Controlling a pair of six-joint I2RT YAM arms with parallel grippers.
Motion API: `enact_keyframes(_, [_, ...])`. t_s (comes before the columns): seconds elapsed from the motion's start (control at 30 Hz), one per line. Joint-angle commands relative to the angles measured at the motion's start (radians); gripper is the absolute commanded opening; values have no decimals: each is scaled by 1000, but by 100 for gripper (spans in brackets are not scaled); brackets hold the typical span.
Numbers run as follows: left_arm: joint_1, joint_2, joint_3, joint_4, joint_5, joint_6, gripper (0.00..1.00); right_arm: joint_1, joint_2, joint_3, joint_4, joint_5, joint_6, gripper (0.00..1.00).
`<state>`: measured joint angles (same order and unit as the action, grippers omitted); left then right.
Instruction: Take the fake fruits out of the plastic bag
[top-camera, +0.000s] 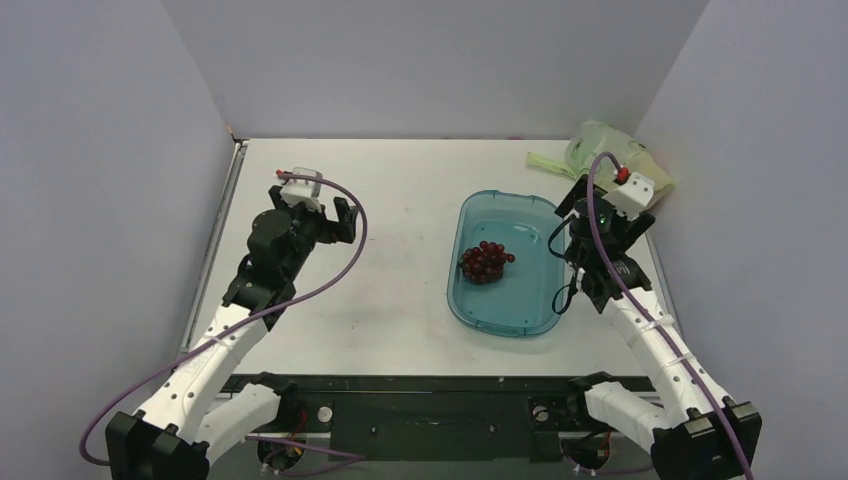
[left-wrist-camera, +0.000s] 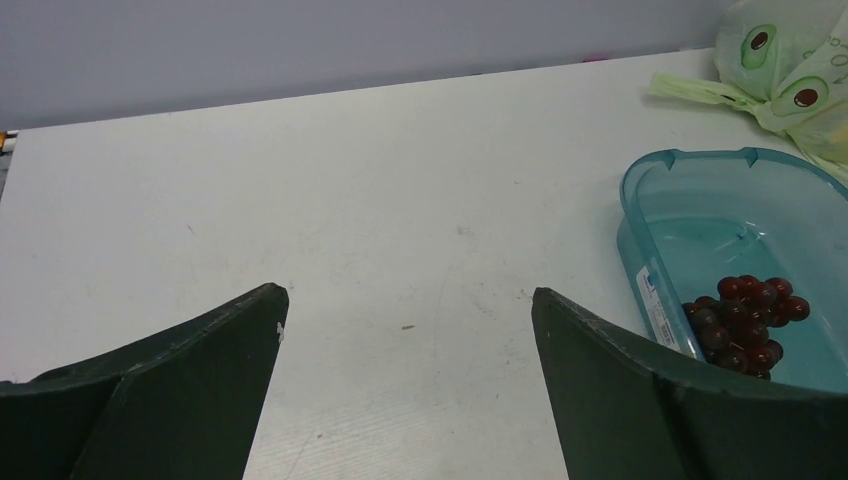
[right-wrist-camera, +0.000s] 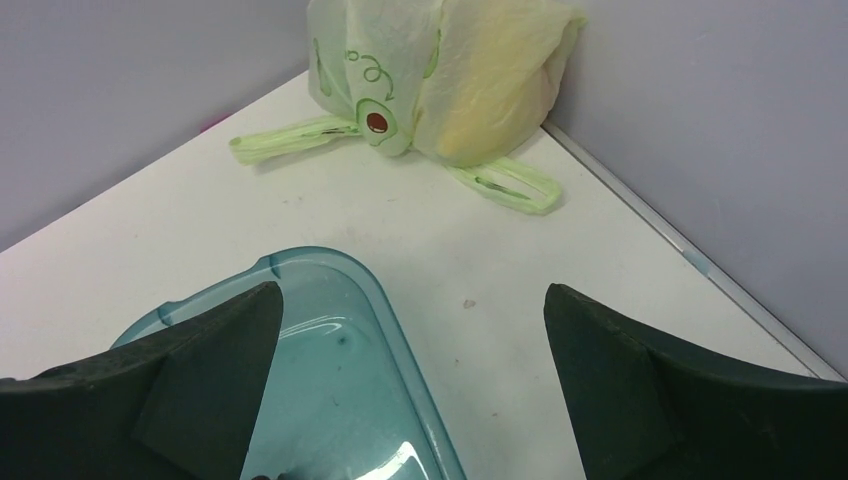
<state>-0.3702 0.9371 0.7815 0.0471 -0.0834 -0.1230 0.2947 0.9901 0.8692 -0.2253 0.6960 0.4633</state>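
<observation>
The pale-green plastic bag (top-camera: 612, 150) lies bunched in the far right corner, its loop handles spread on the table. It also shows in the right wrist view (right-wrist-camera: 440, 70) and in the left wrist view (left-wrist-camera: 790, 60). The fake fruits are hidden inside it; only a yellowish shape (right-wrist-camera: 495, 95) shows through the film. My right gripper (top-camera: 606, 215) is open and empty, above the tray's far right edge, a short way in front of the bag (right-wrist-camera: 412, 290). My left gripper (top-camera: 312, 202) is open and empty over the left half of the table (left-wrist-camera: 405, 295), far from the bag.
A clear teal tray (top-camera: 455, 290) stands right of centre with a dark maroon grape bunch (top-camera: 485, 262) in it; both show in the left wrist view, the tray (left-wrist-camera: 628, 200) and the grapes (left-wrist-camera: 745, 315). Grey walls close the table on the left, back and right.
</observation>
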Motion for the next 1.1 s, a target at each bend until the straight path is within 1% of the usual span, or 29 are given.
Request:
enact_keyframes(0.0, [-19,-2,54,6,-8,30,91,-58,28,-11,20,-50,80,100])
enact_keyframes(0.03, [-24,-2,52,6,-8,31,91,-74,30,-18,19,-86,92,100])
enact_keyframes(0.13, [-37,0,48,7,-19,41,92,-190,46,-46,19,-173,162,100])
enact_keyframes(0.17, [-41,2,53,1,-18,41,91,-242,60,-56,19,-225,193,100])
enact_keyframes(0.2, [-43,6,56,-2,-16,39,91,-267,69,-61,13,-254,211,100])
enact_keyframes(0.23, [-45,7,58,-6,-12,39,91,-329,89,-77,6,-317,255,100])
enact_keyframes(0.27, [-48,8,59,-8,-13,39,92,-356,98,-88,5,-386,277,100])
enact_keyframes(0.3, [-54,8,57,-10,-17,44,92,-403,122,-112,10,-420,320,100])
enact_keyframes(0.33, [-58,8,57,-10,-22,47,91,-422,133,-124,15,-486,336,100])
enact_keyframes(0.37, [-63,10,57,-10,-27,51,91,-451,157,-150,39,-520,363,100])
enact_keyframes(0.4, [-65,11,59,-12,-26,52,92,-462,168,-167,62,-597,375,100])
enact_keyframes(0.43, [-66,13,63,-18,-22,50,92,-477,189,-202,126,-642,397,100])
enact_keyframes(0.47, [-67,13,66,-19,-19,50,91,-481,199,-220,162,-735,426,100])
enact_keyframes(0.5, [-68,13,67,-22,-14,50,91,-481,216,-248,221,-771,444,100])
enact_keyframes(0.6, [-72,11,61,-20,-19,55,91,-471,259,-298,337,-907,564,99])
enact_keyframes(0.63, [-74,13,62,-21,-20,57,92,-466,282,-318,396,-928,586,97])
enact_keyframes(0.7, [-74,11,66,-25,-18,57,91,-429,311,-332,462,-962,634,96])
enact_keyframes(0.8, [-75,7,62,-21,-14,57,91,-322,378,-323,536,-982,709,96])
enact_keyframes(0.87, [-75,9,65,-24,-14,58,91,-242,424,-340,653,-983,797,94])
enact_keyframes(0.9, [-75,11,67,-26,-13,59,91,-213,442,-343,741,-979,829,93])
enact_keyframes(0.93, [-76,12,69,-30,-11,59,91,-157,481,-336,773,-969,884,92])
enact_keyframes(1.0, [-77,10,66,-28,-13,61,92,-80,552,-322,907,-957,960,91])
enact_keyframes(1.07, [-80,8,62,-26,-23,65,91,-19,614,-295,996,-944,1018,90])
